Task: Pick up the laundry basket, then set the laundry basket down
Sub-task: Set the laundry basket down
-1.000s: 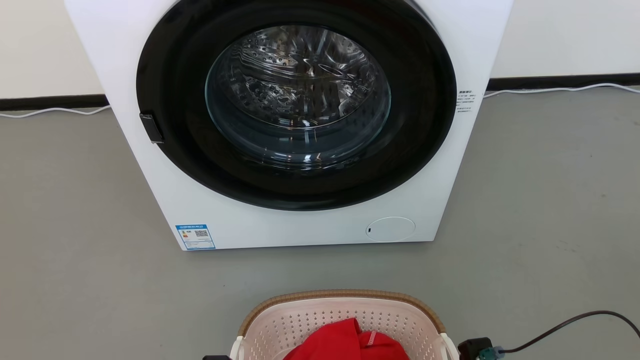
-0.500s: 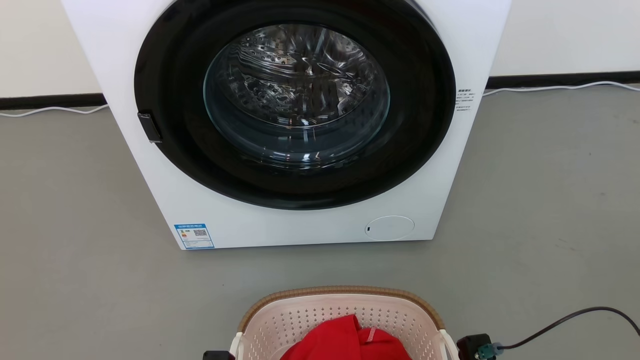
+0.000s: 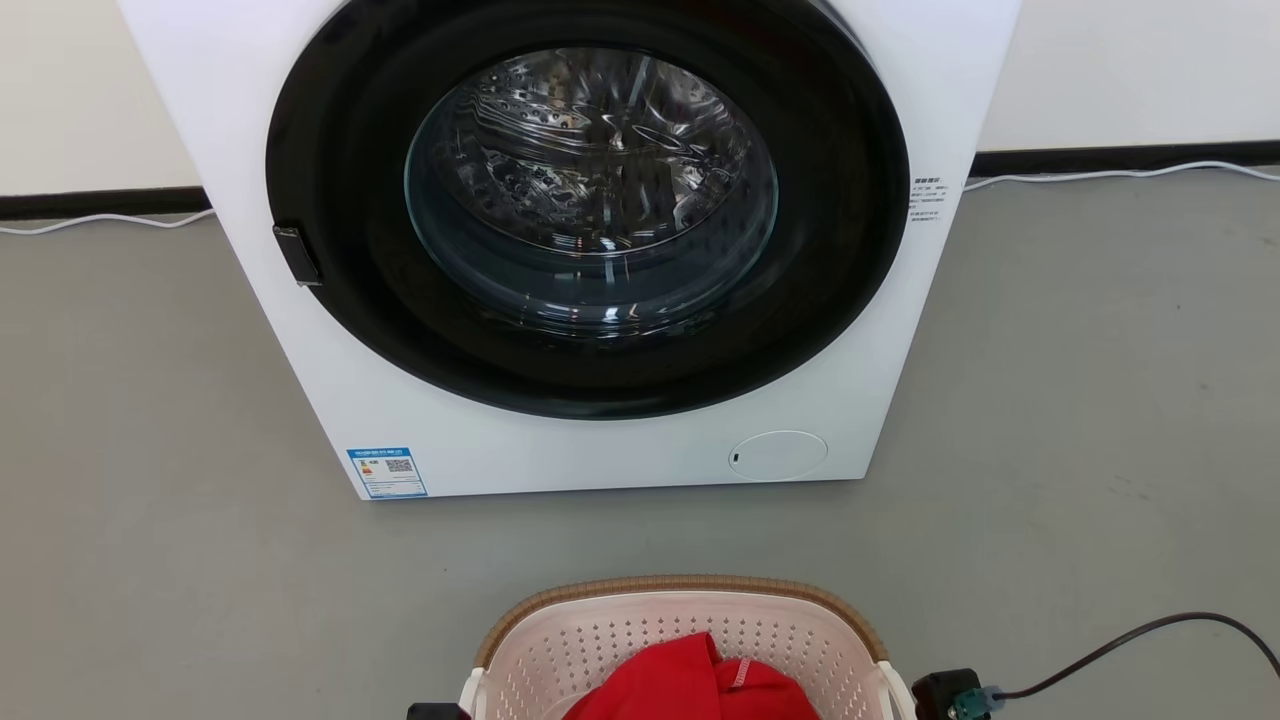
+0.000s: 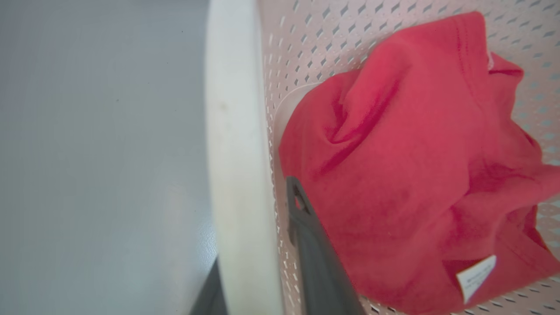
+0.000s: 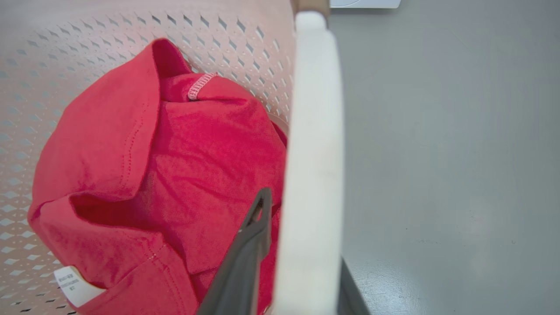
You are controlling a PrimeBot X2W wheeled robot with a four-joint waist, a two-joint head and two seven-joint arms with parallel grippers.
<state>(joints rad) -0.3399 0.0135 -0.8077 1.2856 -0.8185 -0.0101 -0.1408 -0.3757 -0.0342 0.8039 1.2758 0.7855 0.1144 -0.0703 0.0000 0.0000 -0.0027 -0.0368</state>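
The cream-pink laundry basket (image 3: 680,584) has little holes, a brown rim and white handles. It stands upright, mid-floor (image 3: 200,560).

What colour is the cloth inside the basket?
Bright red, with a small white tag. The right wrist view shows the cloth best, lying in the laundry basket.

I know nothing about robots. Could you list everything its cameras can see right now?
washing machine: one, white with a black round door, ahead on the floor
sticker: one, blue, machine's lower left corner
basket: one, cream-pink with a brown rim, nearest the robot
garment: one, red, inside the basket
white cable: a stretch each side of the machine, along the wall
black cable: one, lower right
floor: grey
left claw: dark, astride the white left handle
right claw: dark, astride the white right handle
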